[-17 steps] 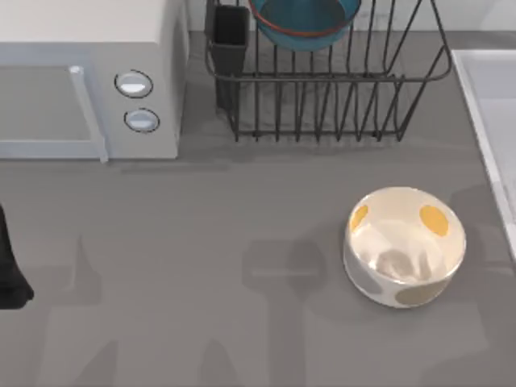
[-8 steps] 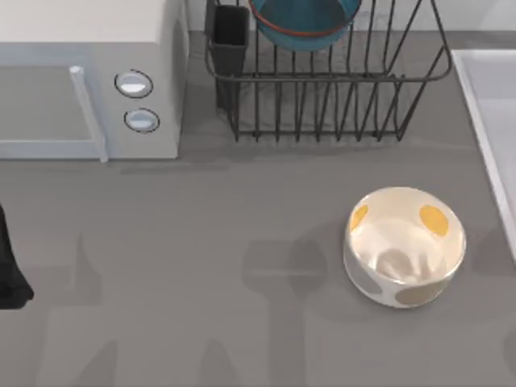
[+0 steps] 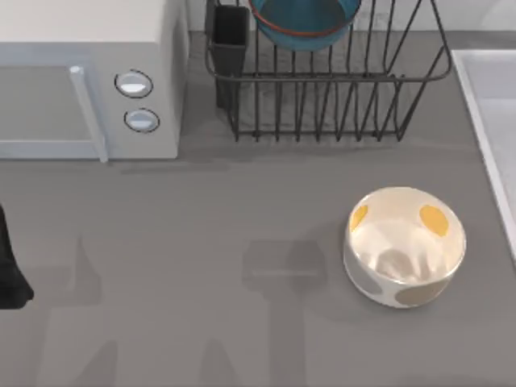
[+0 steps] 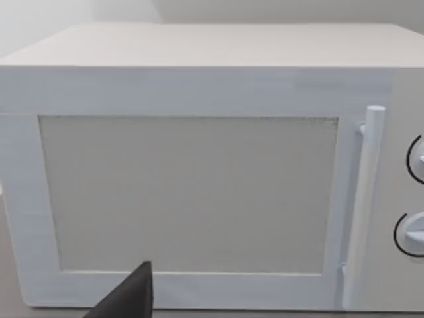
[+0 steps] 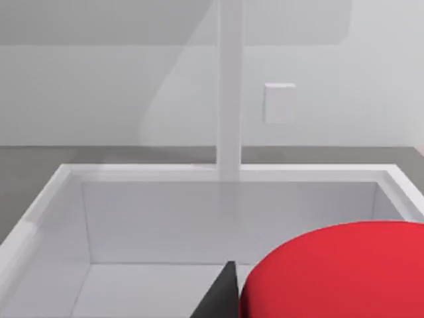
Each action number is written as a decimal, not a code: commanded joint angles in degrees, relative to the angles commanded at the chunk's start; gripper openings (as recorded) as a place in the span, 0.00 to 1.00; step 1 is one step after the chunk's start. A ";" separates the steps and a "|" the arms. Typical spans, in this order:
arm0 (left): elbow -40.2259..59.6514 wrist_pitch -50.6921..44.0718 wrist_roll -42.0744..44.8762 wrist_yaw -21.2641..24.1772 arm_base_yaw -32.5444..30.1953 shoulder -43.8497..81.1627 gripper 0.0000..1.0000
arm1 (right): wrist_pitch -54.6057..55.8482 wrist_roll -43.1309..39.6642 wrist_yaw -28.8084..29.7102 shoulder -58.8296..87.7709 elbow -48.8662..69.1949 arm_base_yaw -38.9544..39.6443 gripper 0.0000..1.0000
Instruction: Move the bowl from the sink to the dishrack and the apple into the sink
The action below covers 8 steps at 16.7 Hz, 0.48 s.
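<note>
bowl (image 3: 305, 20) in dishrack (image 3: 330, 105): done | apple (image 5: 338, 271) close by right jaws, above sink (image 5: 53, 199): drop left | jaw state: cannot tell

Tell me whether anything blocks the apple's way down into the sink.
Nothing visible does. In the right wrist view the apple sits close to the camera beside a dark finger tip, with the sink's open basin right beyond it.

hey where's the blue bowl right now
The bowl sits in the dishrack at the back of the table in the top view, just right of the rack's black utensil cup and behind the spotted bowl.
</note>
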 joint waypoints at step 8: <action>0.00 0.00 0.00 0.00 0.00 0.00 1.00 | 0.14 0.00 0.01 0.13 -0.02 0.00 0.30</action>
